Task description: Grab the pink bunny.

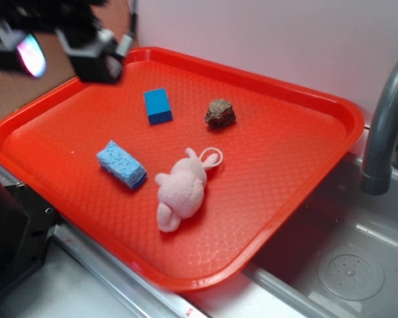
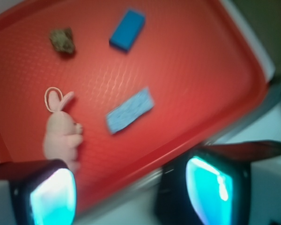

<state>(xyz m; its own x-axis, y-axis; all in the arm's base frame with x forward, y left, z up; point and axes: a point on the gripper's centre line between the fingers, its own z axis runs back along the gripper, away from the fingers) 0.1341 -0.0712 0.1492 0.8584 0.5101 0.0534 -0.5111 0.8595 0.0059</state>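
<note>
Hand [image 1: 96, 56] spread and empty, high over the near-left edge of the red tray [image 1: 305, 165], well apart from the pink bunny [image 1: 181, 192], presumably lining up a descent.

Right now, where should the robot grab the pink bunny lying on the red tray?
Probably around the plump middle of the pink bunny, coming straight down from above. It lies flat on the red tray, so its soft body is the widest, squashiest part; the ears and thin cord loop look too small to pinch. The blue sponge sits close on one side, so the end effector, open, should close along the free sides.
</note>
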